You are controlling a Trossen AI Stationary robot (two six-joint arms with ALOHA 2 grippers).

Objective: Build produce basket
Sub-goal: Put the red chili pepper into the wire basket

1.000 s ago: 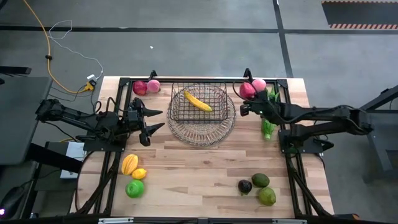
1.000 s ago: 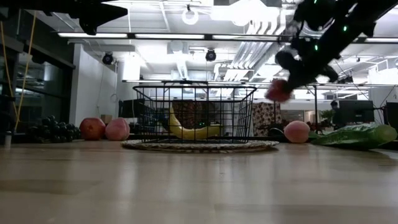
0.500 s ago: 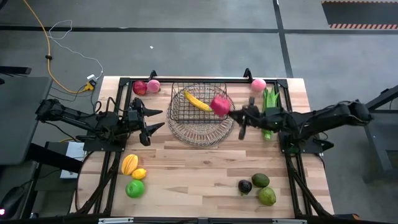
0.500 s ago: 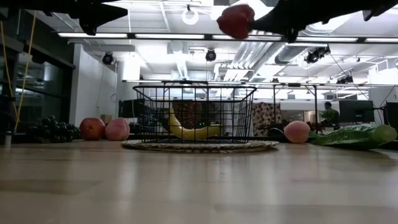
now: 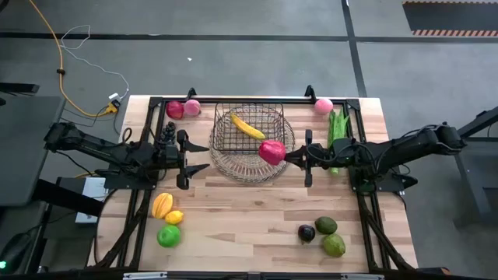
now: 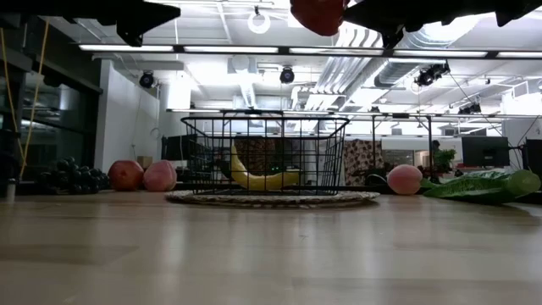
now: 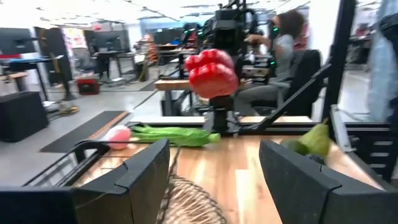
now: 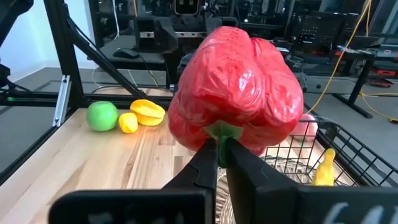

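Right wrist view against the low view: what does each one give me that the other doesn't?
Only the right wrist view shows the grip: the right gripper is shut on the green stem of the red pepper. It also shows the green apple, a lemon and an orange-yellow fruit on the table.

Only the low view shows the pepper high above the basket, plus the green pods.

Both show the pepper, basket and banana.

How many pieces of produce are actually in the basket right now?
1: a banana lies inside the basket. The red pepper is not in yet; the right tool holds it by the stem above the basket's near right rim. Nothing else shows inside.
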